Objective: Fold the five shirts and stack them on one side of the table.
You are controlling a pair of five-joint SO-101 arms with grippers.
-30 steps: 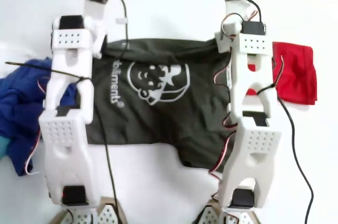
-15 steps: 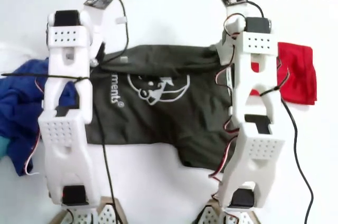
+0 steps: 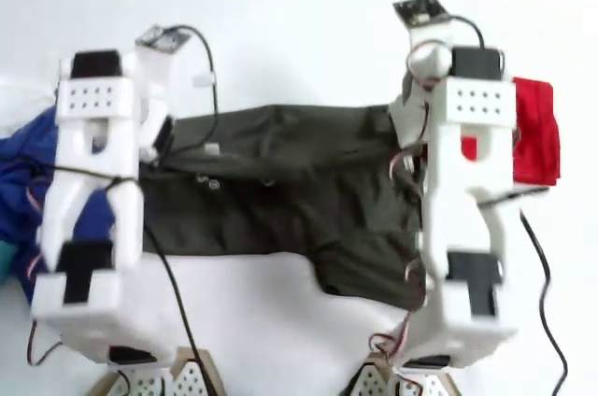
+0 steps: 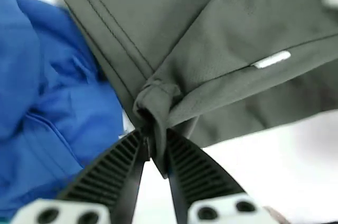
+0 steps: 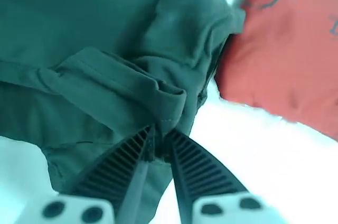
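A dark green shirt [image 3: 280, 172] lies across the middle of the table, its far half lifted and drawn over toward the arms. My left gripper [image 4: 155, 152] is shut on the dark green shirt [image 4: 222, 49], pinching a bunched fold at its left side. My right gripper [image 5: 160, 147] is shut on the dark green shirt [image 5: 95, 65] at a fold near its right side. In the high view the left arm [image 3: 93, 162] stands over the shirt's left end and the right arm [image 3: 467, 172] over its right end.
A crumpled blue shirt [image 3: 28, 181] [image 4: 47, 86] lies at the left edge, partly under the left arm. A folded red shirt [image 3: 537, 130] [image 5: 285, 49] lies at the right, beside the dark green one. White table [image 3: 299, 41] shows beyond the shirts.
Both arms have pulled back toward the near edge, carrying the shirt's far edge with them. The white print that faced up is now folded under.
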